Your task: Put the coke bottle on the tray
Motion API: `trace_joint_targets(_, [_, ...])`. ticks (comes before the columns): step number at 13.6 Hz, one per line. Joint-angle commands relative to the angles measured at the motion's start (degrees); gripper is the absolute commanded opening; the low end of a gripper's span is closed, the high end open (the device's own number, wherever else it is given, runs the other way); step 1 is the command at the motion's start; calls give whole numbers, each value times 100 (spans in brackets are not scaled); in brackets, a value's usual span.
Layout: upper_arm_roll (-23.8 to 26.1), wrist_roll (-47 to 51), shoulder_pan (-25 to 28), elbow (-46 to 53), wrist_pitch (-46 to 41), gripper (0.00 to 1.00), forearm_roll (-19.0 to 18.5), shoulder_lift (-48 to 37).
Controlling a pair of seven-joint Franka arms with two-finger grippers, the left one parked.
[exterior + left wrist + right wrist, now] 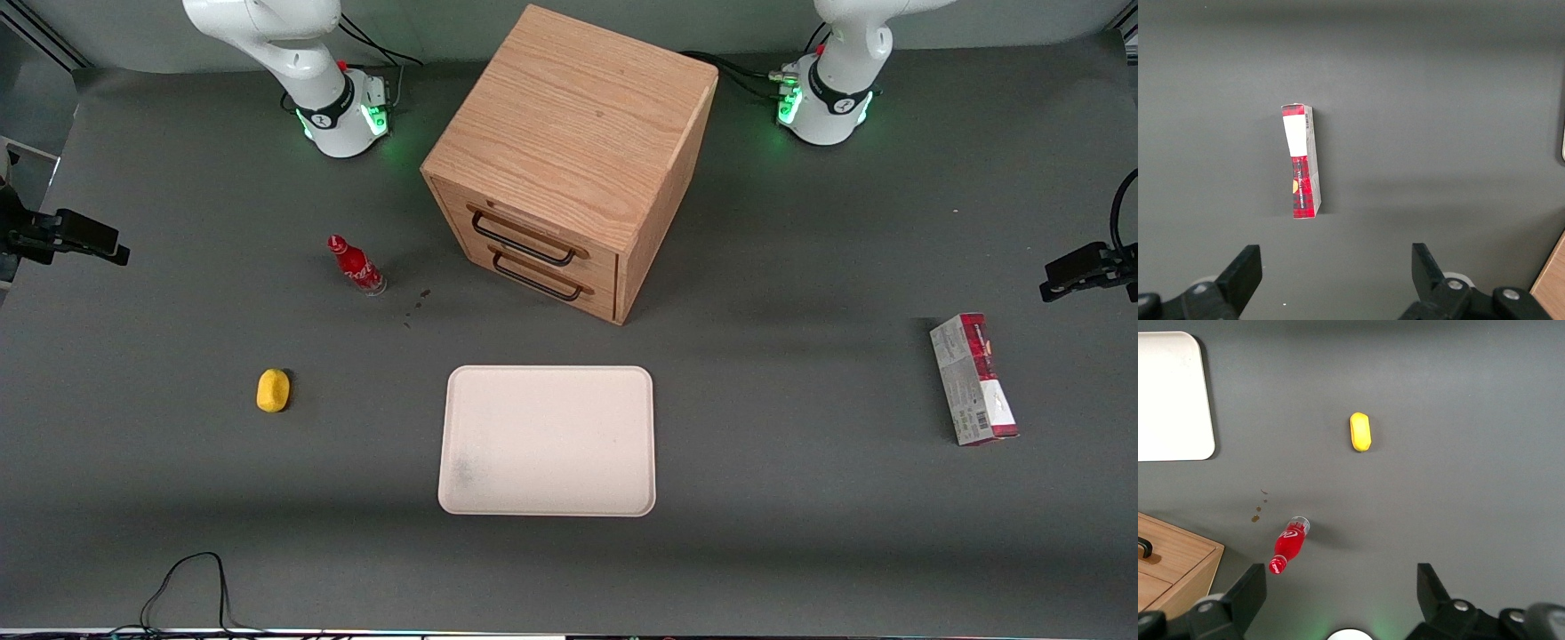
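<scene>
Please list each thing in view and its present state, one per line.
coke bottle: lying on its side on table, capped.
tray: flat, nothing on it.
cabinet: both drawers closed.
yellow object: lying on table.
carton: lying flat.
gripper: open, high above table.

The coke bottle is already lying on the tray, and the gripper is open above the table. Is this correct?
Not quite. The coke bottle is not on the tray; it rests on the grey table, farther from the front camera than the tray, near the wooden cabinet. The front view shows this. The gripper is indeed open above the table.
</scene>
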Motion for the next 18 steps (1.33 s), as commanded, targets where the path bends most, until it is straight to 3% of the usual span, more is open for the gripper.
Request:
trace_joint_targets(1, [15,90,-65,78,-104,100,-49,20])
trace_joint_targets(7, [24,160,-30,-18,-113,100,21,-58])
trace_joint_targets(10, [50,468,6,-439,-218,100,345,-636])
trace_joint_targets(13, [50,775,242,-1649,114,100,592,-1681])
trace_joint_targets(18, [77,1671,1295,-3989,1301,100,540,-3283])
